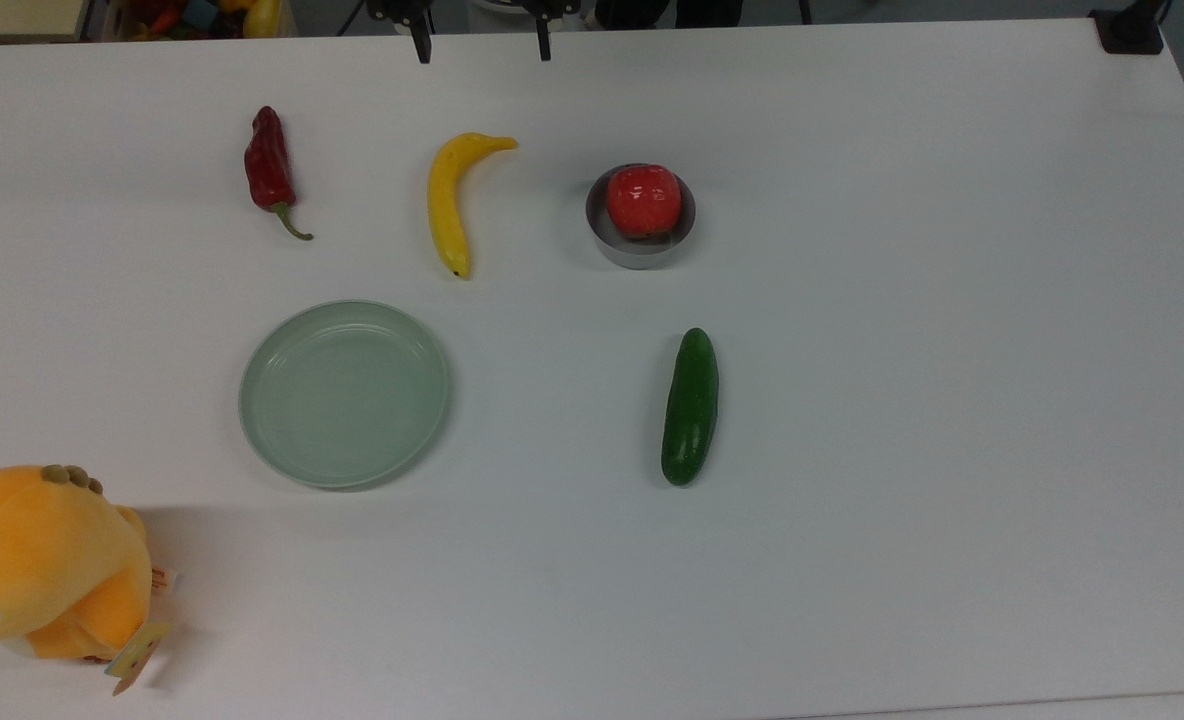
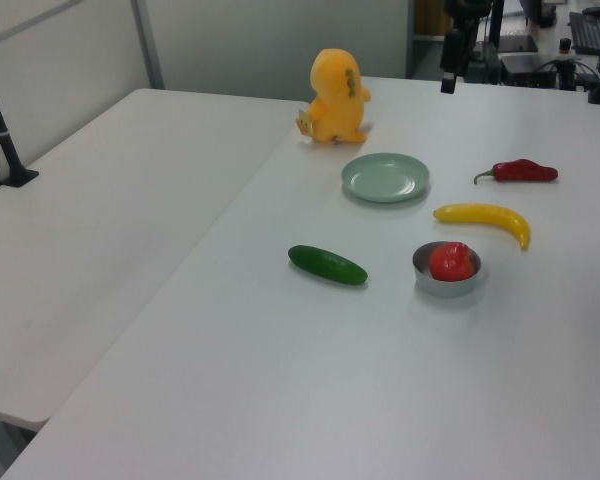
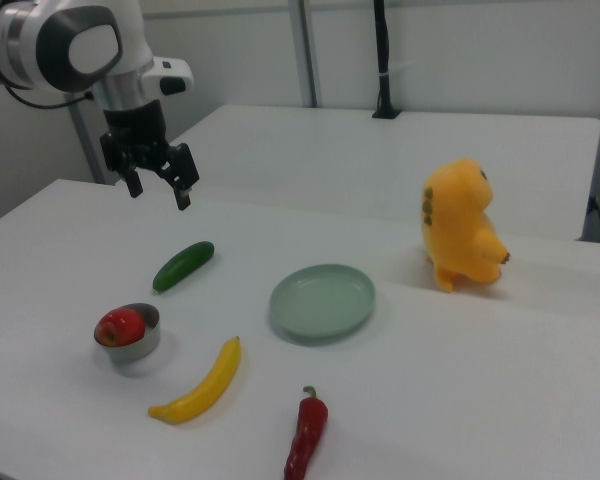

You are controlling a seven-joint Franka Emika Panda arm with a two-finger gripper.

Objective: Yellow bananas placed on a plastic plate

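The yellow banana (image 1: 447,200) lies flat on the white table, curved, its dark tip pointing toward the plate. The pale mint-green plastic plate (image 1: 344,393) sits just below it in the top view, with nothing on it. In the right view the banana (image 3: 202,385) lies in front of the plate (image 3: 322,300). My gripper (image 3: 160,190) hangs open in the air, well above the table and beyond the cucumber, holding nothing. In the top view my gripper (image 1: 482,50) shows as two dark fingertips at the upper edge, spread wide, a good way above the banana.
A red chili pepper (image 1: 270,165) lies to the banana's left in the top view. A red apple (image 1: 642,200) sits in a small grey metal bowl (image 1: 640,250) on its right. A green cucumber (image 1: 690,405) lies right of the plate, an orange-yellow plush toy (image 1: 42,560) at the bottom left corner.
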